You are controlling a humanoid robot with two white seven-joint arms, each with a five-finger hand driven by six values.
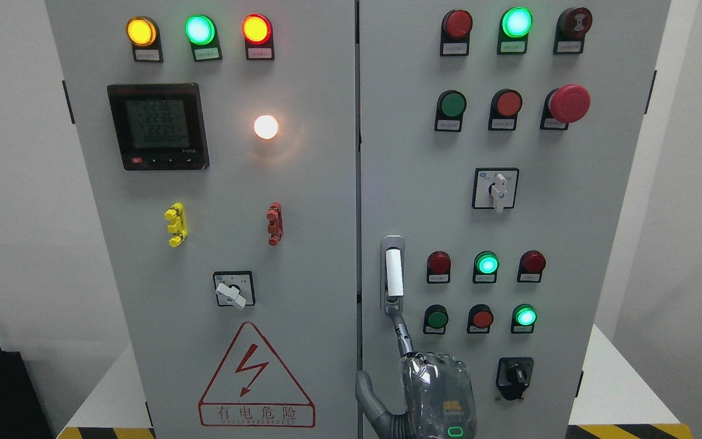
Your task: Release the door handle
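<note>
One robot hand (439, 390) shows at bottom centre, right of the door seam; its arm is cut off by the bottom edge, but it is the right hand. One finger (401, 329) extends up, its tip at the lower end of the door handle (393, 274), at the left edge of the right cabinet door (570, 231). The thumb (368, 396) angles left. The other fingers are hidden behind the hand's back; actual contact is unclear.

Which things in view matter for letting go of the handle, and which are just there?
In the job:
door handle on the right cabinet door
hand, one finger reaching up to the handle's lower end

Just there:
meter display
emergency stop button
rotary switches
indicator lamps
warning triangle
</note>
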